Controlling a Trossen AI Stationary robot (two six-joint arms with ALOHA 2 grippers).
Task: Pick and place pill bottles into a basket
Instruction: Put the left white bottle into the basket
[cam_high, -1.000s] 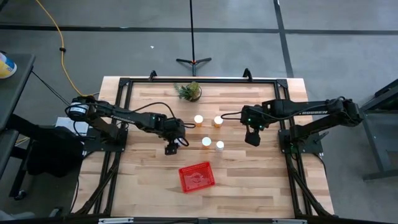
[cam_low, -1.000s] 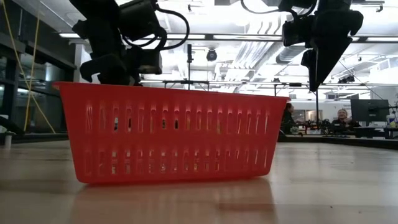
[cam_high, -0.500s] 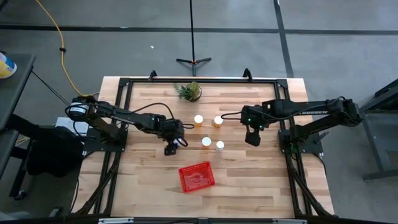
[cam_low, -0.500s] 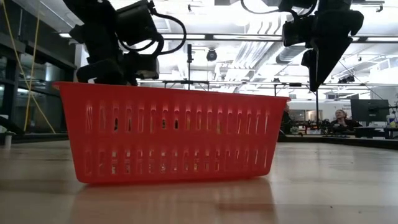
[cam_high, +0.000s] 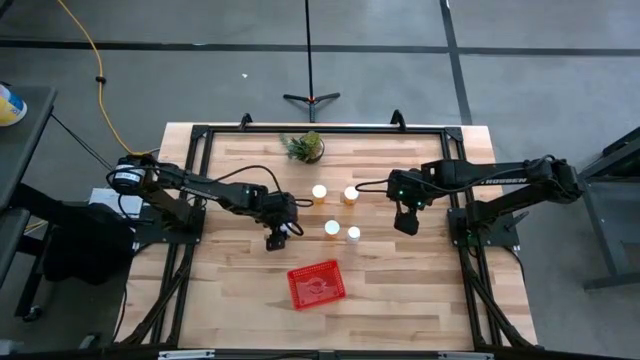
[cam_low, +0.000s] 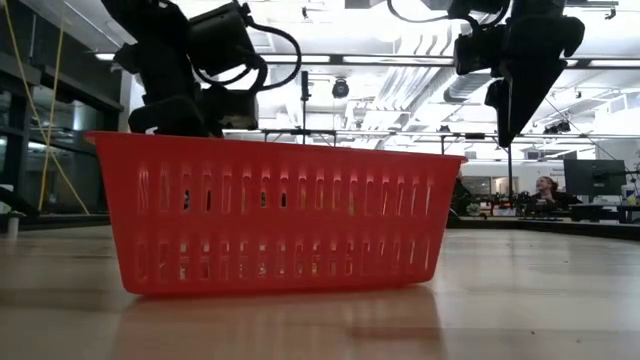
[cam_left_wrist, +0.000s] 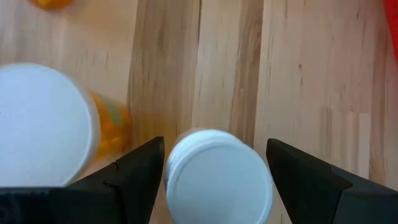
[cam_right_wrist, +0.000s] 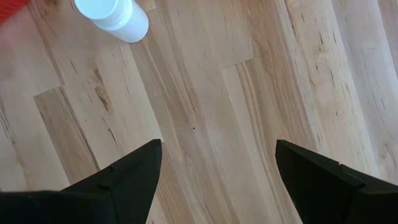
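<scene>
Change: my left gripper (cam_high: 276, 237) has crept slightly toward the basket (cam_high: 317, 284), fingers open around a pill bottle (cam_left_wrist: 217, 176). Right gripper (cam_high: 405, 222): unmoved, parted, empty. Four bottles (cam_high: 331, 228) upright mid-table; plant (cam_high: 304, 147) behind.

Four pill bottles (cam_high: 335, 211) behind the basket (cam_high: 316, 284), plant (cam_high: 304, 147) farther back

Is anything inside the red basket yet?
From above, the basket shows only its own mesh floor, with no bottles inside. In the low view its slotted wall blocks most of the interior, so that view confirms nothing.
</scene>
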